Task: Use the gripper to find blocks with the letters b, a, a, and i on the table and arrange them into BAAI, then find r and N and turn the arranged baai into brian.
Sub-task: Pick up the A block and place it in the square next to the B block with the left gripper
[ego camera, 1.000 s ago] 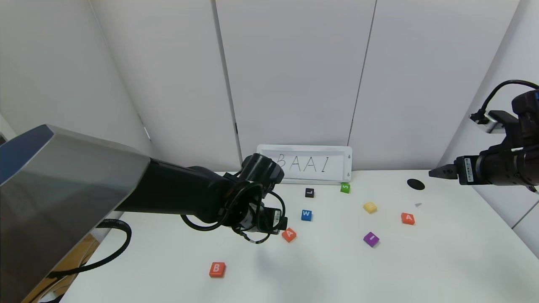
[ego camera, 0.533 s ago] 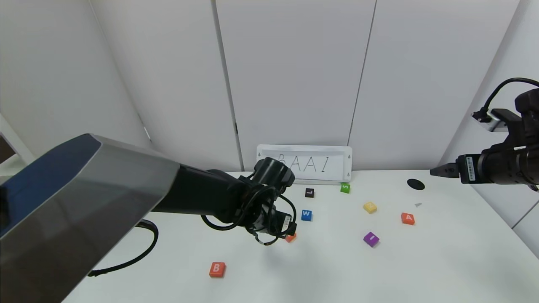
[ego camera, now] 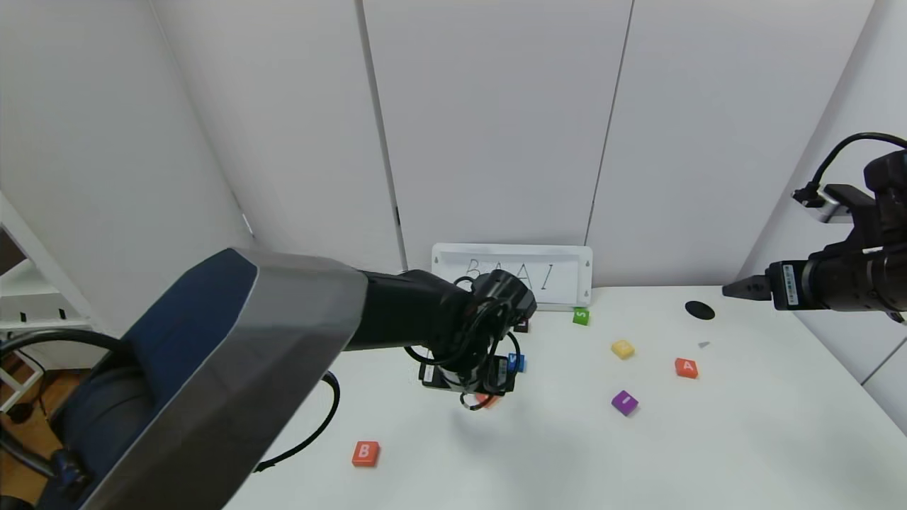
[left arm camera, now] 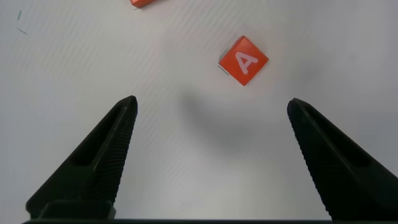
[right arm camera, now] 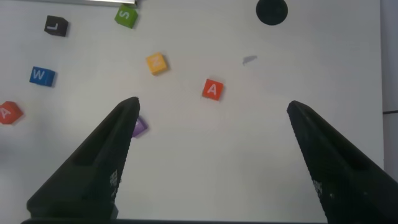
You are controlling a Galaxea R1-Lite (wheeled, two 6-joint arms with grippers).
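Observation:
My left gripper (ego camera: pixel 485 392) hangs open over the white table (ego camera: pixel 567 453), above an orange-red A block (ego camera: pixel 486 401) that its wrist mostly hides. In the left wrist view that A block (left arm camera: pixel 244 60) lies flat ahead of the open left gripper (left arm camera: pixel 211 106), untouched. The B block (ego camera: pixel 365 453) lies near the front left. The second A (ego camera: pixel 686 367), the purple I (ego camera: pixel 624 402) and the yellow N (ego camera: pixel 623 348) lie to the right. My right gripper (ego camera: pixel 733 289) hovers open at the far right; below the right gripper (right arm camera: pixel 211 106) lie A (right arm camera: pixel 212 89) and I (right arm camera: pixel 138 127). No r shows.
A whiteboard reading BAAI (ego camera: pixel 511 276) leans on the back wall. A green S tile (ego camera: pixel 581 316) lies near it, and a blue W tile (ego camera: pixel 518 363) peeks out beside the left wrist. A black hole (ego camera: pixel 699 310) is at back right. Another orange-red tile (left arm camera: pixel 143 2) lies at the left wrist view's edge.
My left arm has swung right and forward, so its wrist now covers the near A tile and part of the W tile. The right arm has stayed still. Both grippers remain open.

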